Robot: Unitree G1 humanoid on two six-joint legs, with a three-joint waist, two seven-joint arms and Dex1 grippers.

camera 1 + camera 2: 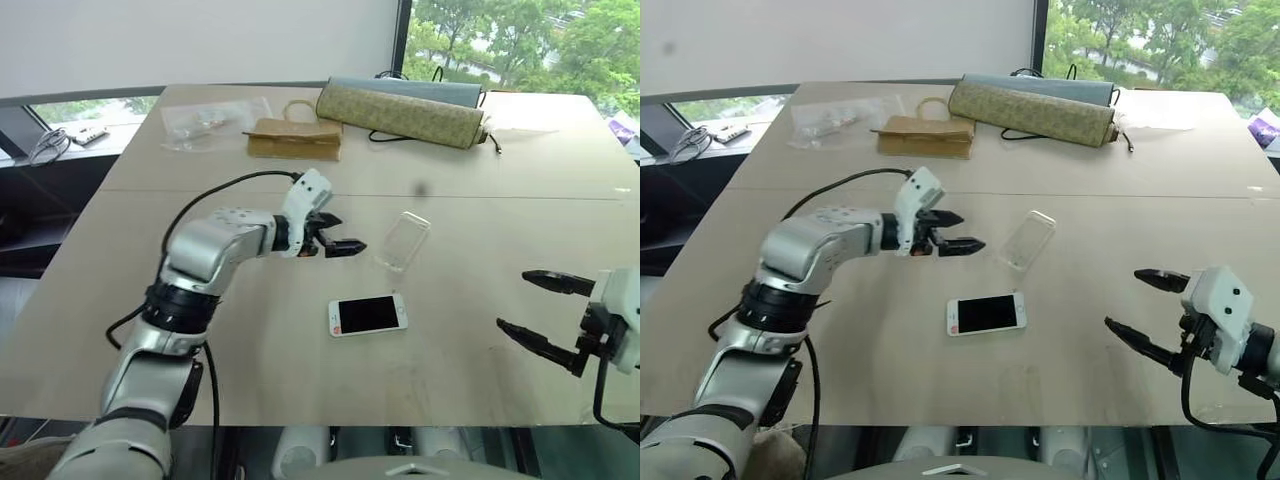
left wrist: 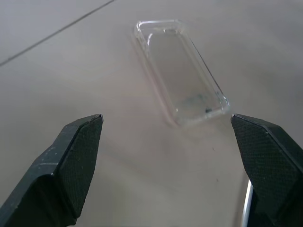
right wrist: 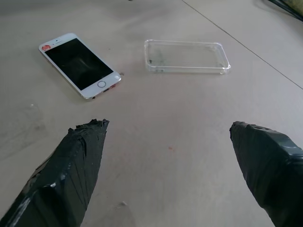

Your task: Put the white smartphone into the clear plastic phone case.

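White smartphone lies screen-up on the table, clear plastic phone case just beyond it, apart. Left gripper beside the case, spread wide, empty; right gripper well off to the right, also spread wide, empty

arms silver-grey | wrists white | gripper fingers black | cables black

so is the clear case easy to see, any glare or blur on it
Left eye view: clear plastic phone case is faint, mostly pale rim highlights against the table. Left wrist view: its rim reads sharper, and the near fingers look sharp. Right wrist view: outline crisp.
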